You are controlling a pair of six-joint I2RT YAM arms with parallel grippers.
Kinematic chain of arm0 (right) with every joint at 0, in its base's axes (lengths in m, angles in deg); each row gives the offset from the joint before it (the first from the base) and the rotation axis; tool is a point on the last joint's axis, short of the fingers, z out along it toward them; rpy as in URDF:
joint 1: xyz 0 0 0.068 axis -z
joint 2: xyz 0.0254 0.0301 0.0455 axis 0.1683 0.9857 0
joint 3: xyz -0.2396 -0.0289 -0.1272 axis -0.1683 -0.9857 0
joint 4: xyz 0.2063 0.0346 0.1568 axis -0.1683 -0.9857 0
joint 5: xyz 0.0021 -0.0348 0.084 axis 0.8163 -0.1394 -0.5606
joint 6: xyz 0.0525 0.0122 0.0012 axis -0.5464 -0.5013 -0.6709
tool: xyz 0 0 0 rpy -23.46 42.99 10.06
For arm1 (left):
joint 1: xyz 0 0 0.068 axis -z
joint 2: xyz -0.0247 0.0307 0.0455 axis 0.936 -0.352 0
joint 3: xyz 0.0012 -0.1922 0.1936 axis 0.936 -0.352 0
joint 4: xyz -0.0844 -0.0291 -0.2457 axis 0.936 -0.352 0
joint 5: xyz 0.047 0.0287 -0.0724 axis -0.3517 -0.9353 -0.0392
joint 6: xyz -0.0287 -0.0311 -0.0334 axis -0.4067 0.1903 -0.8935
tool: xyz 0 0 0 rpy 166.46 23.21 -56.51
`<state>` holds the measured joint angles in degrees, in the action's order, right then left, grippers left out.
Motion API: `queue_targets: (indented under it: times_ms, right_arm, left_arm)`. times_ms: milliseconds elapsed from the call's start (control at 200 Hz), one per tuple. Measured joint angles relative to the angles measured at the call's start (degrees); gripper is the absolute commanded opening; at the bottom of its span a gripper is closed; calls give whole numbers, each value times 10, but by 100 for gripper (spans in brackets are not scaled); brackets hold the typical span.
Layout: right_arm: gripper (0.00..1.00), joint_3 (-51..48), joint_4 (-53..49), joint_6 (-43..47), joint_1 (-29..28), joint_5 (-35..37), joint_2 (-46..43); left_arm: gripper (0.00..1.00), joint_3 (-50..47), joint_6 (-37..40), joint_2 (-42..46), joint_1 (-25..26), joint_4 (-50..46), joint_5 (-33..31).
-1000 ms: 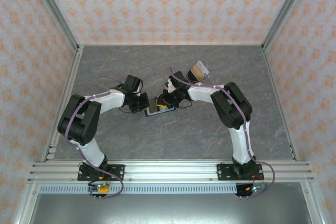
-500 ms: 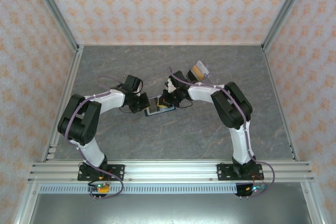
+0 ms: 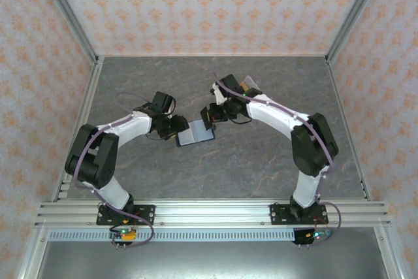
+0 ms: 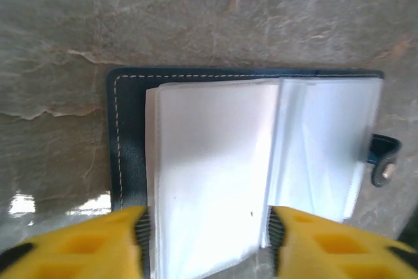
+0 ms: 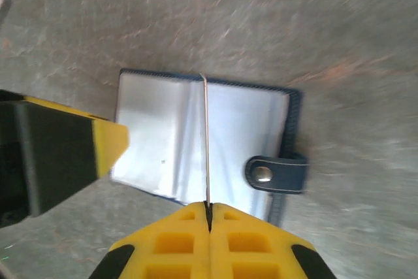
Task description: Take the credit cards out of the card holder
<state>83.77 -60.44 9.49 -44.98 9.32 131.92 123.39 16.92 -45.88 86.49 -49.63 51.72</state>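
The dark navy folding card holder (image 3: 194, 135) lies open on the grey marbled table (image 3: 261, 161) between both arms, left pincer (image 4: 207, 227) half-open astride its pale sleeves (image 4: 215, 161), right pincer (image 5: 209, 210) clamped on a thin edge-on card (image 5: 206, 135) above its fold.

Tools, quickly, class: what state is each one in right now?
Left tool: open over the card holder, holding nothing.
Right tool: shut on a thin credit card, seen edge-on.
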Motion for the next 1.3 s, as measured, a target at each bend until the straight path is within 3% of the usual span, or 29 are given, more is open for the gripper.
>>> queue_targets:
  times_ms: [285,631,1301]
  right_arm:
    - [0,33,-46,100,54,130,-68]
    - [0,133,-108,199,104,189,11]
    - [0,273,-188,262,123,214,175]
  left_arm:
    - [100,5,8,95,-33,-51,-61]
    - [100,-17,16,146,-57,-88,-121]
    - [100,-25,16,147,-59,-95,-114]
